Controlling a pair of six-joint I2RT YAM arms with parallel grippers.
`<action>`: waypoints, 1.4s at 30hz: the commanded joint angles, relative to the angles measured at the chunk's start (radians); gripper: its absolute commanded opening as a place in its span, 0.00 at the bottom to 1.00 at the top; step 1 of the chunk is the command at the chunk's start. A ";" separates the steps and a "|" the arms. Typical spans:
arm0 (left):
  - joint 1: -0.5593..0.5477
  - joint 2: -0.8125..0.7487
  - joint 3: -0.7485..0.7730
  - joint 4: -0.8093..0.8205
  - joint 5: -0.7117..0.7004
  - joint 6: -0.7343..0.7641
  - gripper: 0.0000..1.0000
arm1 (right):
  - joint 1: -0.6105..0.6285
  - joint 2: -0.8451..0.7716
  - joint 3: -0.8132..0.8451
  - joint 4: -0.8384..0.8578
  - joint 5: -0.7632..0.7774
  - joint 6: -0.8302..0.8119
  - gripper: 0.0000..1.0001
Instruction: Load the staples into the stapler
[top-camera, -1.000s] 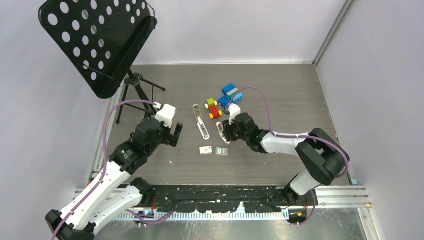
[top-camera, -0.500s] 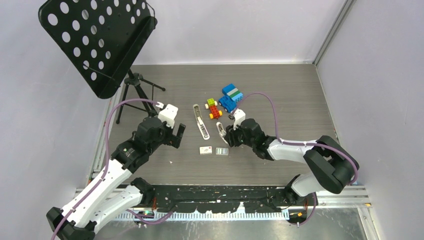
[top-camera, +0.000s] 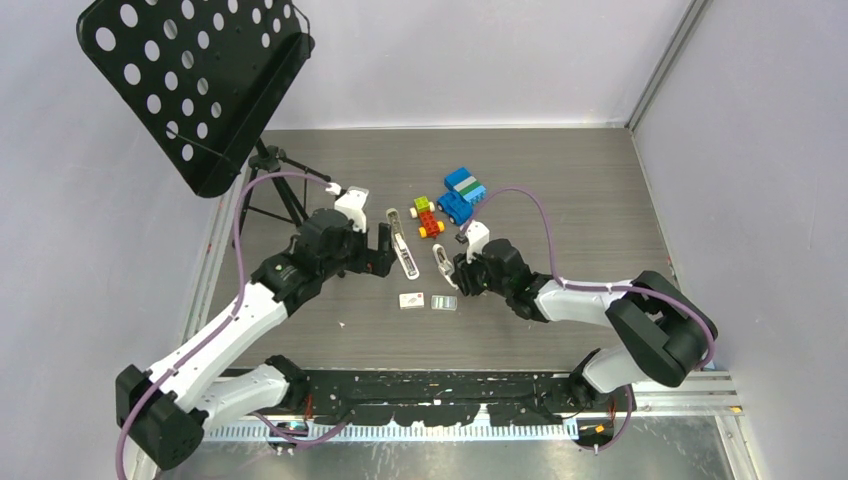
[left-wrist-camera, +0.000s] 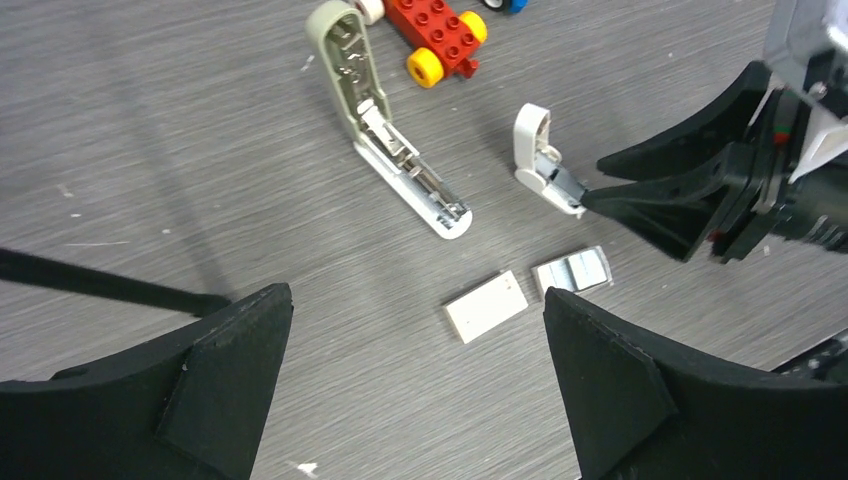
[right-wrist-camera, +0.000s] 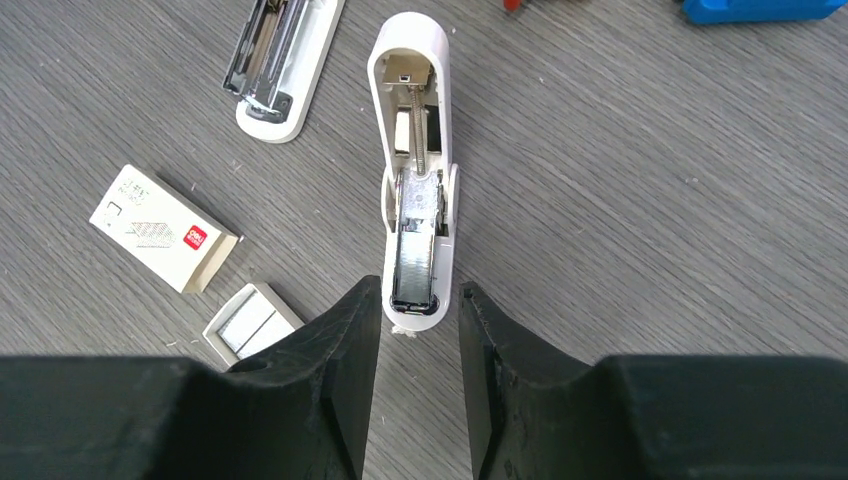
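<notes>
The staples (right-wrist-camera: 250, 322) lie ungrasped on the worktop (right-wrist-camera: 650, 200) beside the right end effector (right-wrist-camera: 415, 292), its fingers (right-wrist-camera: 345, 345) narrowly astride a small white piece (right-wrist-camera: 408, 35), grip unclear; next, it likely must shift over and pinch the strip.

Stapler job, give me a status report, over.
Left hand open, hovering by stapler. Right hand straddles small white piece, grip unclear. Staples lie beside box, untouched. Nothing covers stapler.

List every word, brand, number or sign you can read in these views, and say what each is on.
"deli": small red logo on the small whitish box, right wrist view; tiny, so this reading is likely, not certain.
Grey print beside that logo: too small to read.
Nothing else shows readable text.
</notes>
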 joint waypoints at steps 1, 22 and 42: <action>-0.014 0.074 0.049 0.123 0.059 -0.097 1.00 | 0.001 0.016 0.025 0.036 -0.013 -0.034 0.38; -0.077 0.444 0.170 0.347 0.062 -0.218 0.89 | 0.039 0.102 0.057 0.066 0.010 -0.036 0.26; -0.092 0.675 0.189 0.509 0.139 -0.387 0.51 | 0.042 0.049 0.030 0.058 0.017 -0.048 0.11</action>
